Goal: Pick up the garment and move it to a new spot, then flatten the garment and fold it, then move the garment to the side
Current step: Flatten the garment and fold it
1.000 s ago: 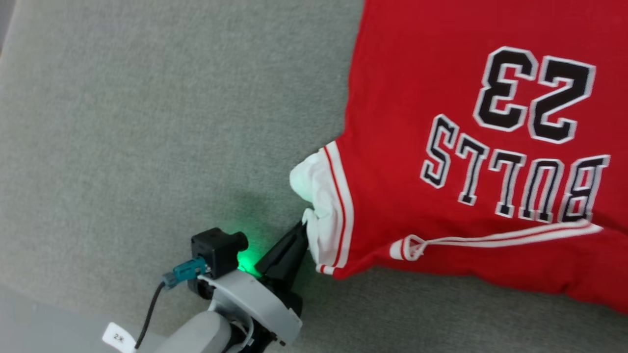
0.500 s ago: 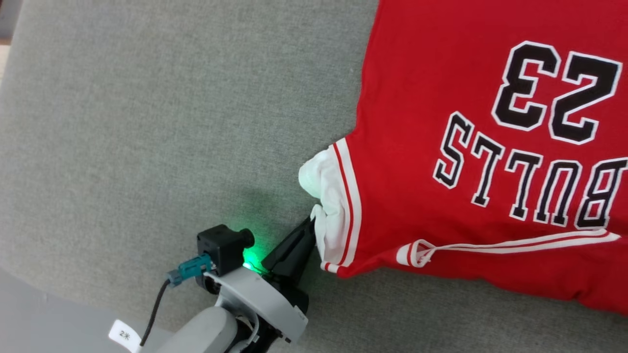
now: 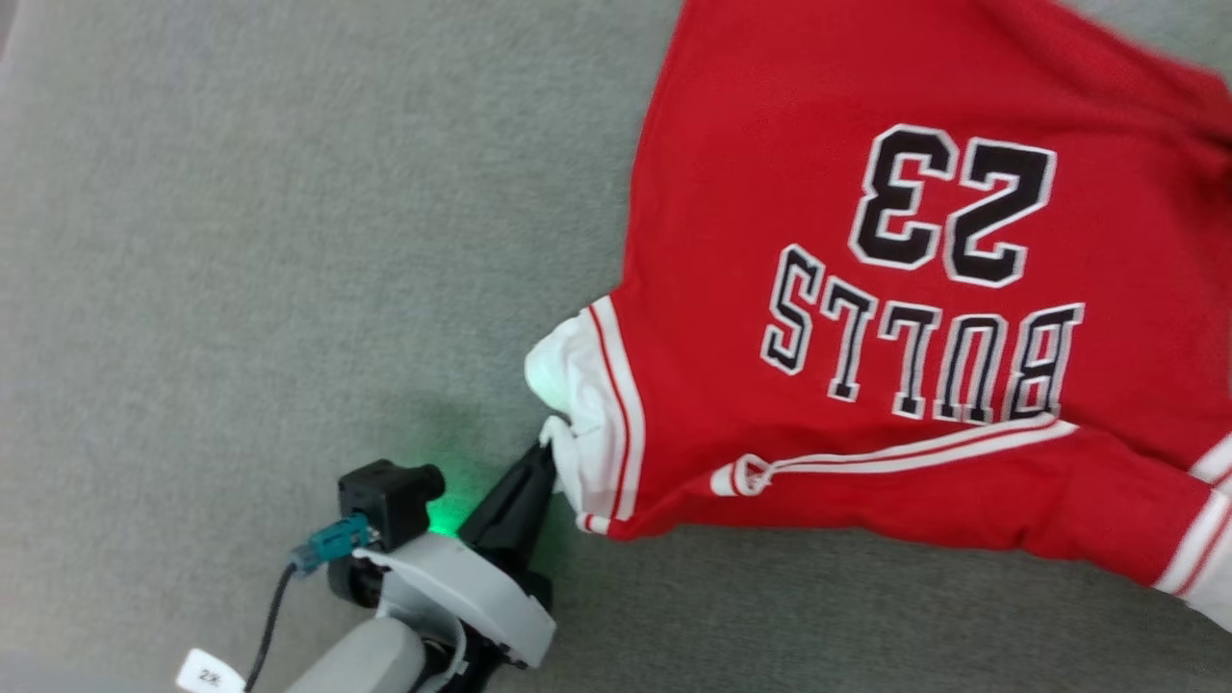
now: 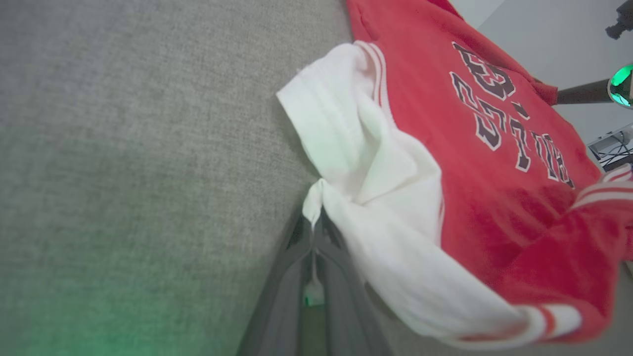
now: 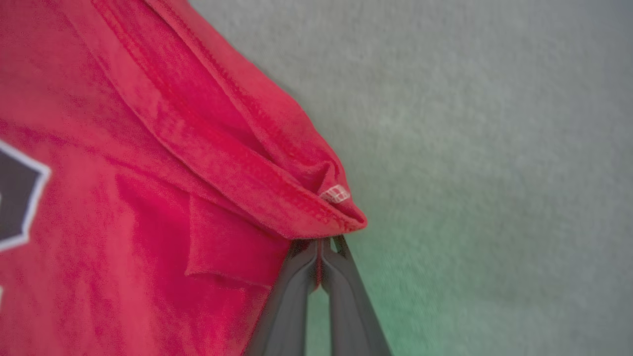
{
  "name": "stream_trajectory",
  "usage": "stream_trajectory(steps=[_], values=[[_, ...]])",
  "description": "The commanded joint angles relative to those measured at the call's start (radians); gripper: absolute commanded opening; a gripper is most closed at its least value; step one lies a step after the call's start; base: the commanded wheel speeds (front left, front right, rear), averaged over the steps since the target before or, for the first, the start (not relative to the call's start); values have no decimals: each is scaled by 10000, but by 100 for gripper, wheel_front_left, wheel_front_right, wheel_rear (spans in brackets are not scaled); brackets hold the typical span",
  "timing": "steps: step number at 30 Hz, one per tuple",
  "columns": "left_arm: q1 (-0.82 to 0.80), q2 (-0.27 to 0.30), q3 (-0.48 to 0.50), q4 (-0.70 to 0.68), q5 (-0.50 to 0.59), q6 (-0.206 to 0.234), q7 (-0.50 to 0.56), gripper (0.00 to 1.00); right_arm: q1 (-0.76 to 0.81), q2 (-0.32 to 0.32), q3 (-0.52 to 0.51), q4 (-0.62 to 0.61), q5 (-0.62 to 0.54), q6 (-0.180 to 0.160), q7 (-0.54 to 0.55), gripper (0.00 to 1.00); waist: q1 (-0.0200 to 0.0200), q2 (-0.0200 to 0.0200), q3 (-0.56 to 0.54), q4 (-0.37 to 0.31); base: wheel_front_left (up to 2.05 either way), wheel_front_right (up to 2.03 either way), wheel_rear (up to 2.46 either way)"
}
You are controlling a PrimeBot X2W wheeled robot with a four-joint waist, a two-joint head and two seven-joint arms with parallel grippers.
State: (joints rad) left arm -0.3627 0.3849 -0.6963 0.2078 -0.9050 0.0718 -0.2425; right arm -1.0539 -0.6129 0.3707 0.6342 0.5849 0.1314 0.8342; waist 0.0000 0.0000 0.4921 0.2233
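Note:
The red garment (image 3: 866, 318) with upside-down black "BULLS 23" lettering lies across the right half of the grey fabric surface (image 3: 241, 241). My left gripper (image 3: 547, 449) is shut on the garment's white sleeve end (image 3: 573, 404), and the left wrist view shows that white cloth (image 4: 346, 148) pinched between the dark fingers (image 4: 296, 277). In the right wrist view my right gripper (image 5: 320, 247) is shut on a folded red hem corner (image 5: 316, 198) that carries a small white tag. The garment is bunched at both gripped spots.
Grey fabric extends open to the left of the garment. A second white, red-striped sleeve end (image 3: 1198, 539) reaches the right edge. In the left wrist view a dark bar with a green light (image 4: 618, 86) shows beyond the garment.
The garment and my left gripper now sit further left and lower in the head view, and the far right sleeve end has come into view; the whole picture has shifted too.

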Motion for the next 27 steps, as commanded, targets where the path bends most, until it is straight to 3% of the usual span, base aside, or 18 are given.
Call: stream_trajectory(steps=[1,7,12,16,20,27], values=[[168,329,239,521,-51,384,128,0,749,-369,211,-269,315,-14,245,0,0,0,-670,-661,0,0,0],[278,482,234,528,23,479,120,0,3377,-1773,42,-2862,1885,-13,704,0,0,0,-1278,-1220,0,0,0],[349,508,221,294,54,580,156,0,6196,-2253,-722,-4647,2626,-13,975,0,0,0,-1509,-1565,0,0,0],[383,654,297,162,20,651,167,0,8474,-1969,-1331,-5883,2764,-13,1178,0,0,0,-1545,-1766,0,0,0],[393,739,350,69,-1,705,169,0,10350,-1246,-1715,-6795,2382,-13,1355,0,0,0,-1550,-1909,0,0,0],[413,844,363,-24,-14,759,201,0,11553,-79,-1901,-7601,1773,-11,1633,0,0,0,-1562,-2084,0,0,0]])
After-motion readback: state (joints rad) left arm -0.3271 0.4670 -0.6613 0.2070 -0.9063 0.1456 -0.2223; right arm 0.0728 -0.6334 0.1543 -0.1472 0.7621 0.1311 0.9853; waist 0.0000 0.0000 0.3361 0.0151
